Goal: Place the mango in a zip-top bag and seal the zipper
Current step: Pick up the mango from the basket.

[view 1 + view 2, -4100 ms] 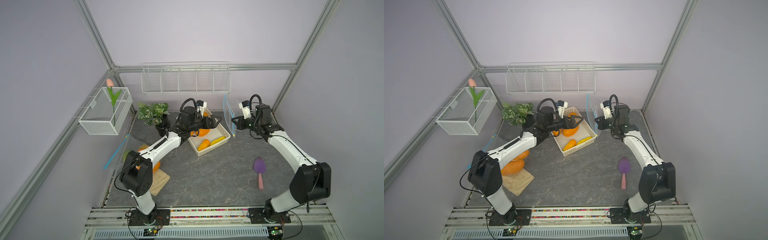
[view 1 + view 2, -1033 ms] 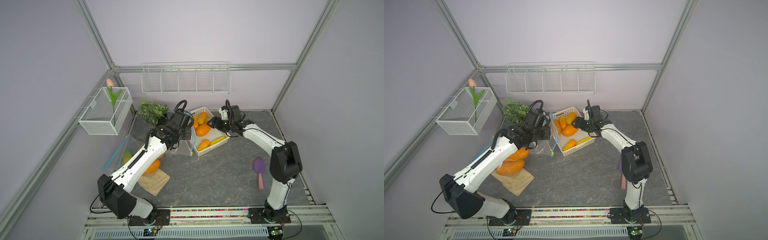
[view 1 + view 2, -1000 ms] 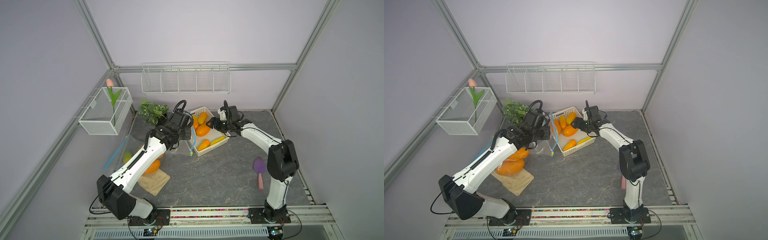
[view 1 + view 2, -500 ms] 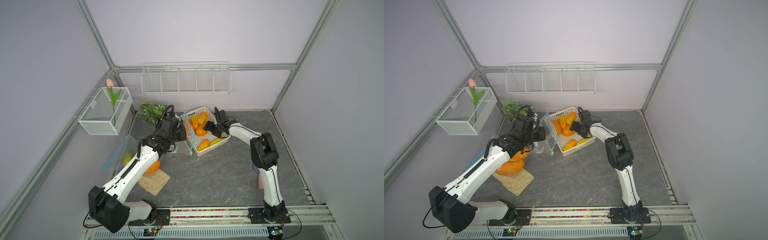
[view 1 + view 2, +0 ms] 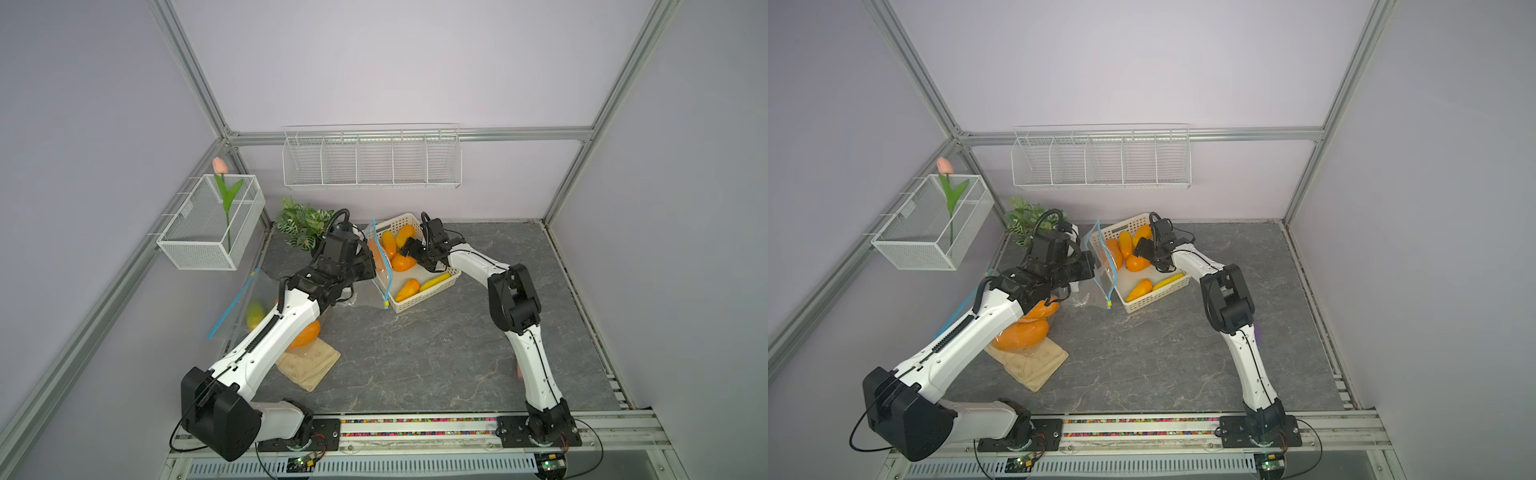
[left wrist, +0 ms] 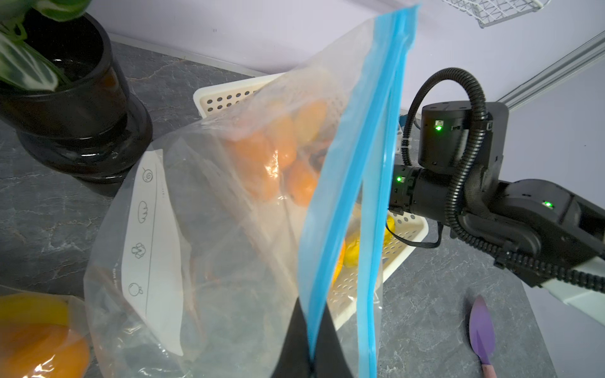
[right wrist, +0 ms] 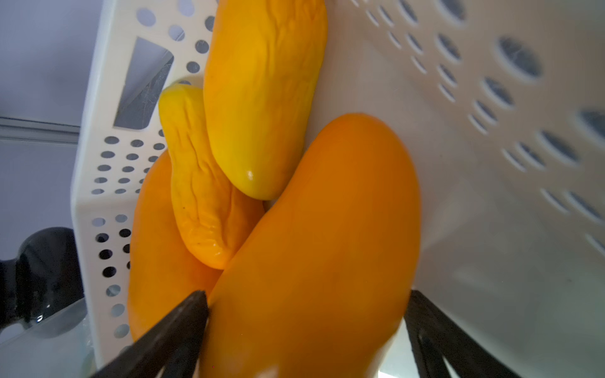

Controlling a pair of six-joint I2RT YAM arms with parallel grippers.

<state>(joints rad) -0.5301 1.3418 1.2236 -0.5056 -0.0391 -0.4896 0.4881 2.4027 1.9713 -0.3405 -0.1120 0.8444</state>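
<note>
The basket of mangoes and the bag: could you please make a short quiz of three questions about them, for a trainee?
1. True or false: the left gripper is shut on the zipper strip of the zip-top bag.
2. The right gripper is open, with its jaws on either side of: A) a mango in the white basket; B) the purple spatula; C) the plant pot.
3. Fill in: the bag's zipper strip is ____ in colour.

Key: 1 true; 2 A; 3 blue.
</note>
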